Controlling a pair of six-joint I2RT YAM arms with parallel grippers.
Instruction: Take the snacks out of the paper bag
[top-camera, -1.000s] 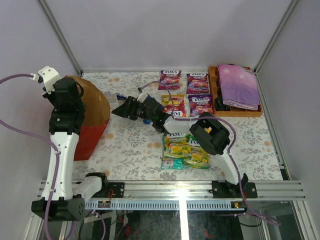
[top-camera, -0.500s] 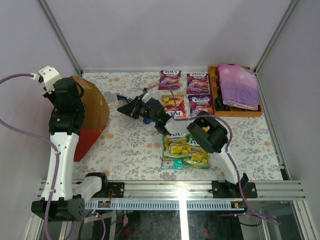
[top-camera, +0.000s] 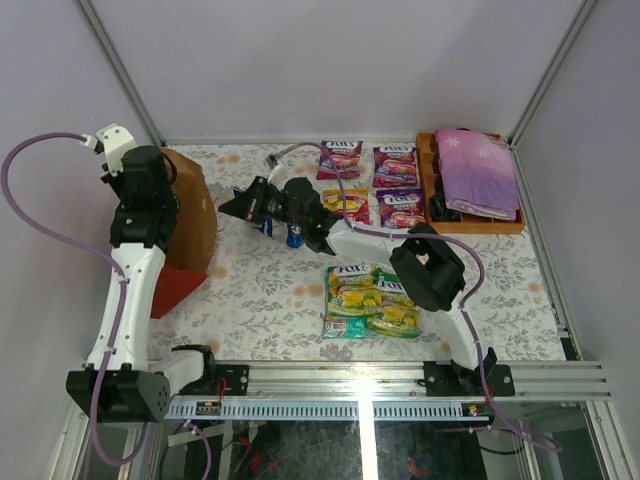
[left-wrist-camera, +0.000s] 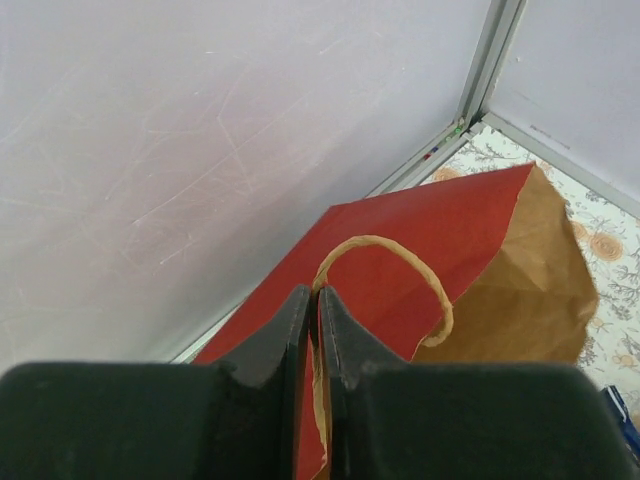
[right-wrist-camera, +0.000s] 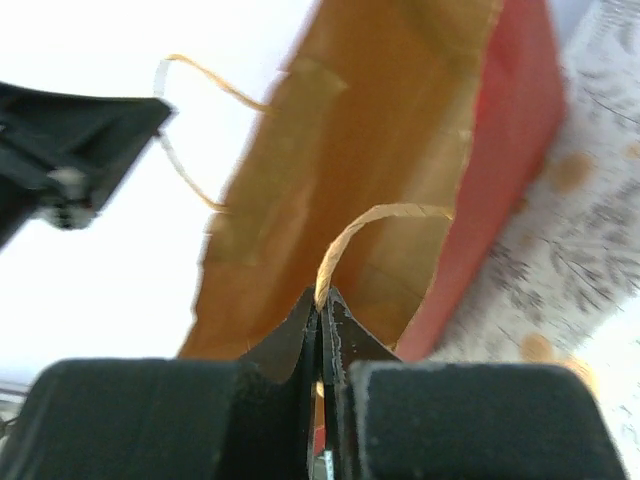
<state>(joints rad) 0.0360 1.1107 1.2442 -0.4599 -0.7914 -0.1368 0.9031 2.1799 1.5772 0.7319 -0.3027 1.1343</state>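
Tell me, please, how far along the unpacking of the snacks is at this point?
Done: several candy pouches lie out on the table. In hand: left gripper and right gripper each pinch a cord handle of the paper bag, its mouth open. Left: the blurred right wrist view shows only brown lining, so whether snacks remain inside is unclear.

Bkgd: plain pale-lilac walls (top-camera: 350, 60) on 3 sides, alu frame posts (top-camera: 119, 70) running up from the rear corners. Counter (top-camera: 260, 290) covered w/ white cloth, grey-brown floral print, and a slotted alu rail (top-camera: 300, 375) along near edge. Light even, soft.
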